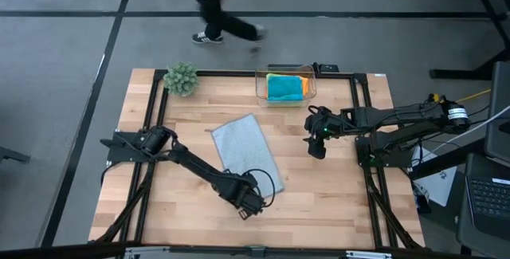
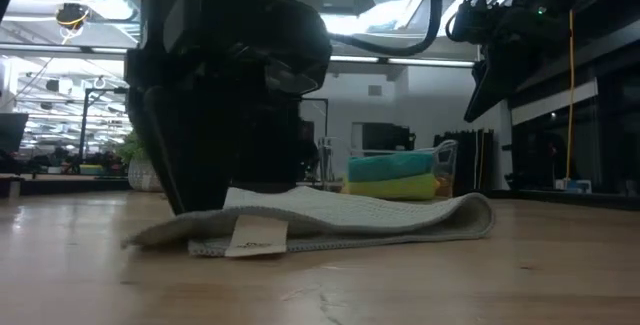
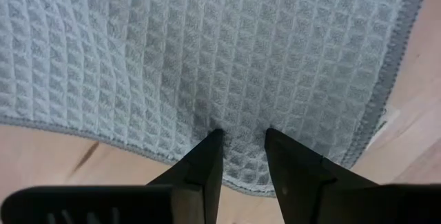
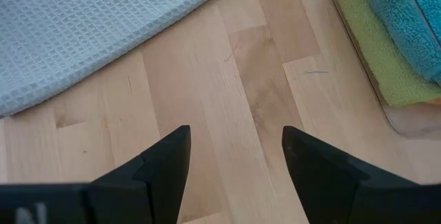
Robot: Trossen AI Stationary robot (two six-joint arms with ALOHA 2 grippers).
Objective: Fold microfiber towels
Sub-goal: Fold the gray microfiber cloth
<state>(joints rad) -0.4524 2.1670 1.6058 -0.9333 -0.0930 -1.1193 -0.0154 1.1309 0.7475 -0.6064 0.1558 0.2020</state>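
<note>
While the left arm works and the right arm waits, the views give this:

High view, counts: one grey towel [image 1: 245,149] lies folded into a long strip, slanted, near the middle of the table [image 1: 335,203]; one clear box [image 1: 284,86] at the far edge holds a blue towel [image 1: 283,88] with an orange towel [image 1: 304,83] beside it; one small green plant [image 1: 182,78] stands at the far left corner; a person [image 1: 217,8] walks on the floor beyond.
High view, claws: the left gripper [image 1: 249,201] sits at the near end of the grey towel; the right gripper [image 1: 316,141] hangs over bare wood between the grey towel and the box.

Low view, extra: a white label [image 2: 256,237] shows on the grey towel's near edge, and a lime green towel [image 2: 392,187] lies under the blue one in the box.

Left wrist view: the fingers [image 3: 204,165] stand narrowly apart, tips pressing on the towel's edge; whether they pinch the cloth cannot be told.

Right wrist view: the fingers [image 4: 162,165] are spread wide over bare wood, holding nothing, with the grey towel to one side and the box to the other.
</note>
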